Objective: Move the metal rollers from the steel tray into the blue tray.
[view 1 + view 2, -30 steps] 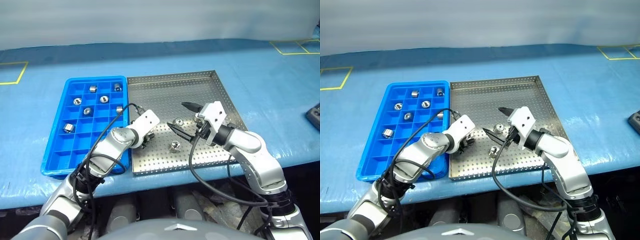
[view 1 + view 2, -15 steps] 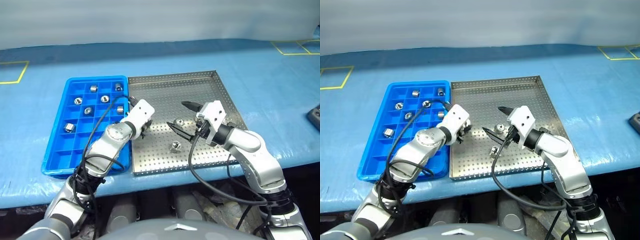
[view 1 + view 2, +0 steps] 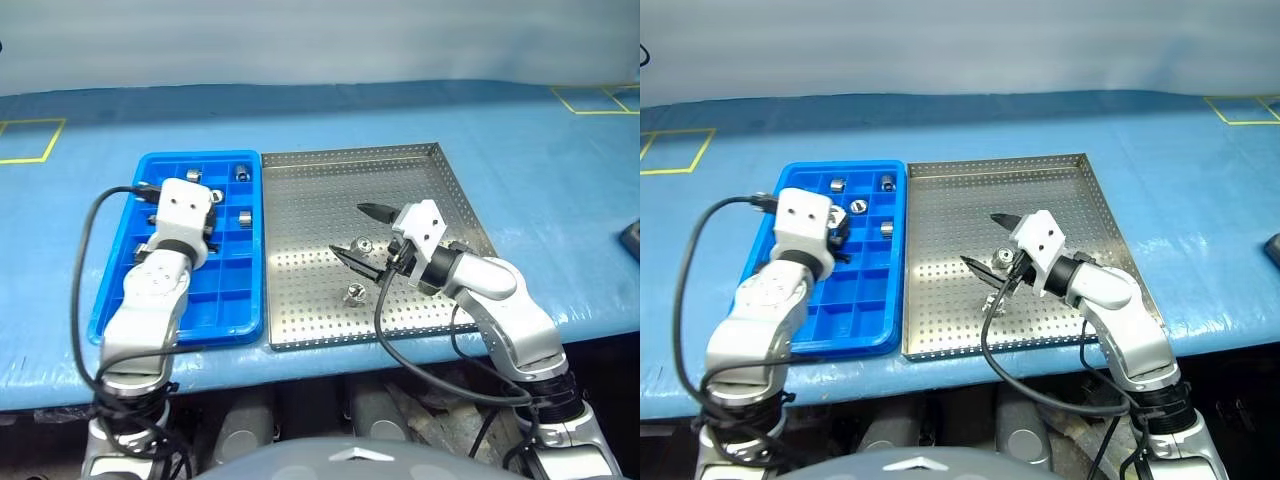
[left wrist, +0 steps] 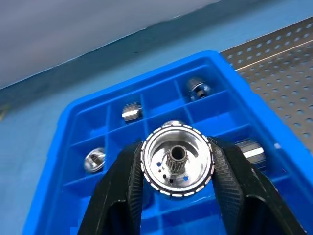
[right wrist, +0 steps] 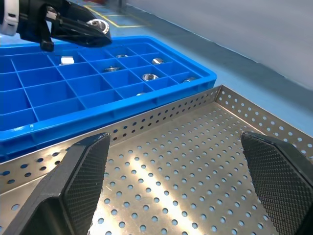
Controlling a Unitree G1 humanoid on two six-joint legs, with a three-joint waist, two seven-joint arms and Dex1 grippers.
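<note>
A metal roller (image 4: 176, 158) is clamped between the left gripper's (image 4: 177, 169) fingers above the blue tray (image 3: 110, 312). Two rollers (image 3: 353, 293) lie in the steel tray (image 3: 310, 190) near the right gripper (image 3: 359, 234), spread wide, holding nothing.

Two shiny rollers (image 3: 358, 268) sit loose in the perforated steel tray (image 3: 310, 200); several more fill compartments of the blue tray (image 3: 228, 300) right beside it.
</note>
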